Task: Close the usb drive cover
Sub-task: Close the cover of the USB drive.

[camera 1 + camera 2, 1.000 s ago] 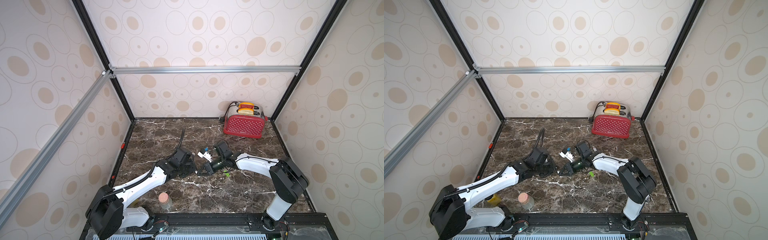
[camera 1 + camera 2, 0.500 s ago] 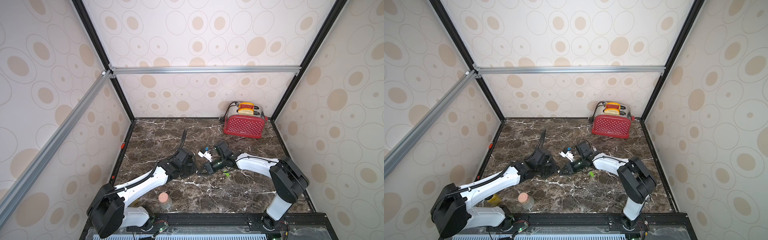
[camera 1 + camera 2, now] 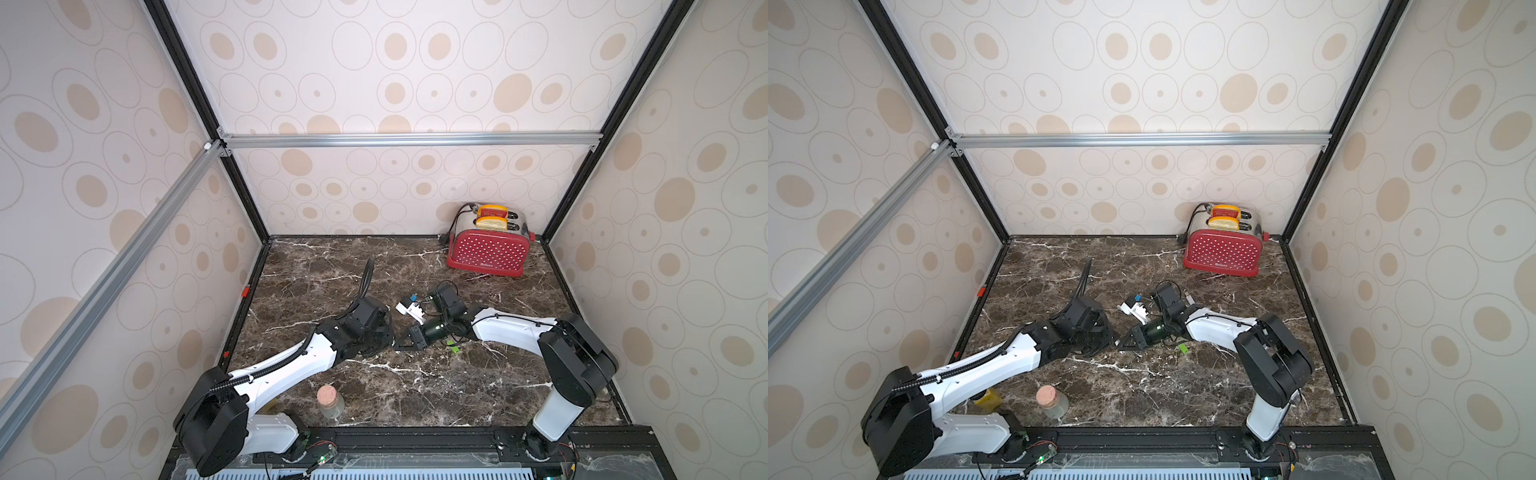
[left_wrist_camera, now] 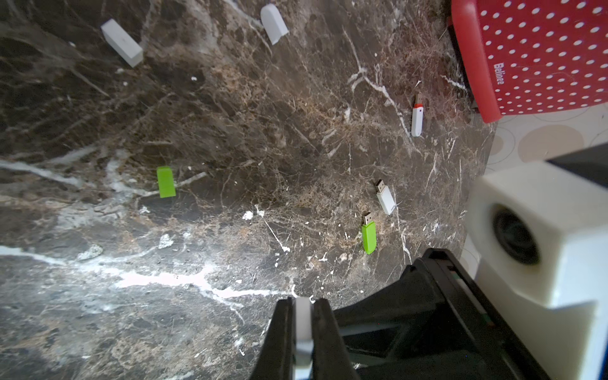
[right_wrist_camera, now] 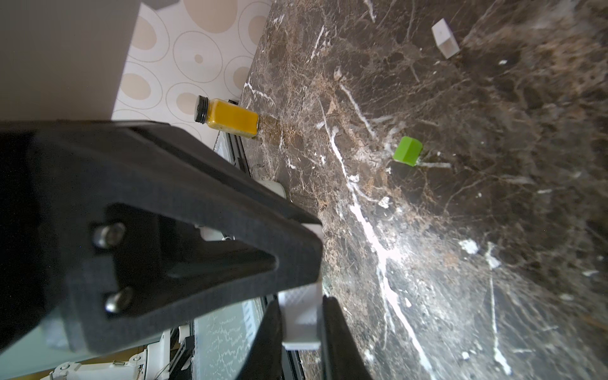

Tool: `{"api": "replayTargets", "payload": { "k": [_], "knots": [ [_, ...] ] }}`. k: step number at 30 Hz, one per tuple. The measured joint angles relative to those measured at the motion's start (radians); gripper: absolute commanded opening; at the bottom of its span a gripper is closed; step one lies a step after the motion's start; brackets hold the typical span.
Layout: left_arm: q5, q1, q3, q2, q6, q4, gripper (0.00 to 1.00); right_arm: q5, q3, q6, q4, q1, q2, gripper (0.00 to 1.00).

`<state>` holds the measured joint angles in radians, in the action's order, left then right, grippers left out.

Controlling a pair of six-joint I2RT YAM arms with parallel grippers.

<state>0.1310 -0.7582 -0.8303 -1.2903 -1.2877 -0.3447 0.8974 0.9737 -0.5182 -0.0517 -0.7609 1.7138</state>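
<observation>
Your left tool (image 4: 302, 304) is pinched narrow on a thin white piece (image 4: 302, 332). Your right tool (image 5: 301, 301) is clamped on a ribbed white piece (image 5: 301, 324). The views don't settle which of the two is the cover and which is the body.

Both top views show the two tools tip to tip low over the desk (image 3: 415, 395). They are well apart from the red dotted toaster (image 3: 488, 249), off toward the front rail and the robot's left of it. In the right wrist view, the left tool's tip sits just beside the ribbed piece. You can't tell whether the two pieces touch.

Loose on the desk, working away from the toaster:
- A white drive with a red band (image 4: 417, 116) lies near the toaster, plug bare.
- A plain white drive (image 4: 385, 197) lies farther out, plug bare.
- A green drive (image 4: 368, 235) lies just beyond that one, plug bare, close by the right arm.
- A green cap (image 4: 165, 181) lies well apart from the toaster, on its own.
- Two white caps (image 4: 121, 42) (image 4: 273, 23) also lie well apart from it, separate from each other.

The toaster stands in the back right corner with toast in both slots. A corked jar (image 3: 330, 401) stands upright at the front edge, far from the toaster. A yellow bottle (image 3: 986, 399) with a black cap stands in the corner diagonally opposite it.
</observation>
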Motion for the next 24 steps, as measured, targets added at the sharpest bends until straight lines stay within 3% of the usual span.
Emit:
{"api": "replayTargets", "payload": {
  "k": [24],
  "knots": [
    [-0.045,-0.035,0.000,0.000,-0.010,0.011,0.01,-0.017,-0.029,-0.001,0.022,0.003,-0.029,0.00]
  ]
}}
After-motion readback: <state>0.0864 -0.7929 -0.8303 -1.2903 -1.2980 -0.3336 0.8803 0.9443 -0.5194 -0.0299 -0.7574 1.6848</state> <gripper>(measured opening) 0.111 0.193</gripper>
